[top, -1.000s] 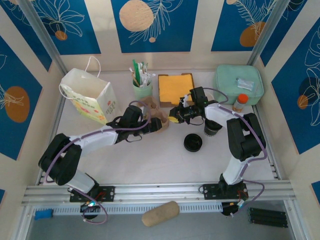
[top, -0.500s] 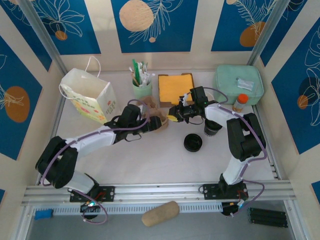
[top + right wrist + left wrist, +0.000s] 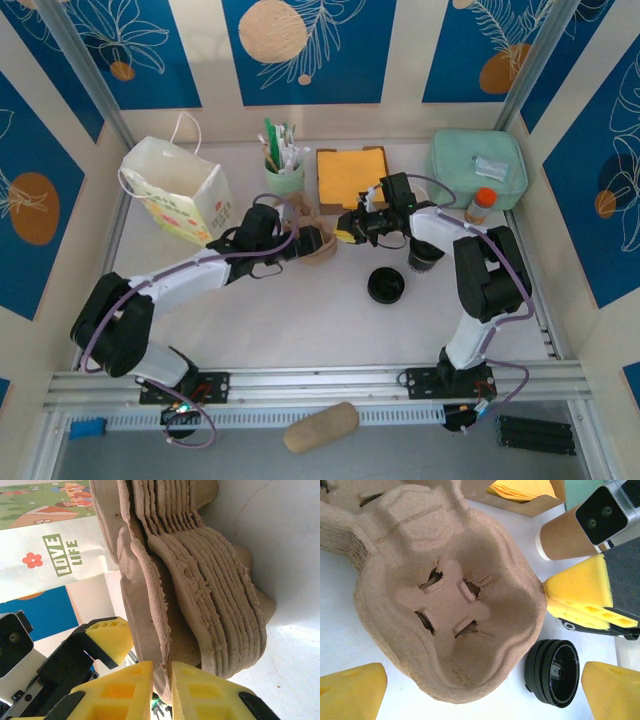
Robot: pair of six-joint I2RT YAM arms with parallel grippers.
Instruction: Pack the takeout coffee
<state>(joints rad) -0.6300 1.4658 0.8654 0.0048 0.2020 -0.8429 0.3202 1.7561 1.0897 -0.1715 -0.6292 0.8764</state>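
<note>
Working from the left, we see the paper bag standing well off behind the left gripper. Its fingers are spread wide over the stack of pulp cup carriers, probably so it can steady the pile or take a tray. Opposite it, the right gripper pinches the rim of the top carrier between pads pressed almost together. We judge it does this to peel one tray off the nested pile.

The right wrist view shows what the overhead one cannot: a gap between that tray and the rest. The left wrist view adds the tray's well with its cross slits and nothing in it, and a loose black lid on the counter just beside the right gripper. What we take for the coffee cup, dark-topped, stands to the right of the right gripper's fingers, under its forearm, apart from the carriers.
</note>
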